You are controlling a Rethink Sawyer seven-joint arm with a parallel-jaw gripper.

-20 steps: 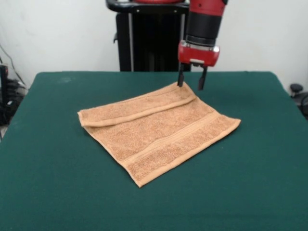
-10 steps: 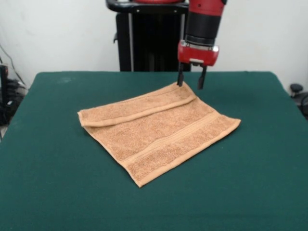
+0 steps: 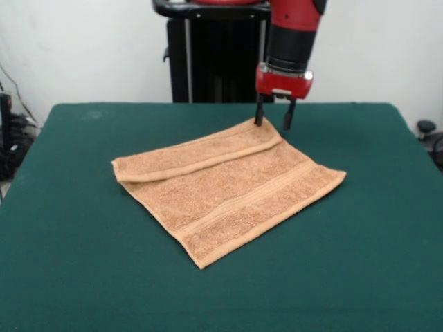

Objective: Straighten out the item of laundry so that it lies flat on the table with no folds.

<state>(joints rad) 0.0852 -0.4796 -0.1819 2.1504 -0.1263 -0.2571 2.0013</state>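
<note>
**Towel with one edge folded over, hand above its far corner**

The orange-tan towel (image 3: 228,192) lies on the dark green desk (image 3: 69,263), a little nearer to the far side than to the camera. It is turned like a diamond: one corner points to the camera, one to the right, one to the left, and one to the pedestal. The far-left edge is folded over on the towel, so a long narrow flap lies on top along that side, from the left corner up to the far corner. At the left corner the fold makes a small rounded lip. The rest of the towel is flat, and a woven band runs parallel to the near-right edge.

The red and black arm comes down from the top of the picture. The hand (image 3: 273,116) is over the far corner of the towel, with its two dark fingers (image 3: 259,113) pointing down and a clear gap between them. The hand is open and grips nothing. One finger tip is at the edge of the far corner; whether it touches the cloth, I cannot tell.
</note>
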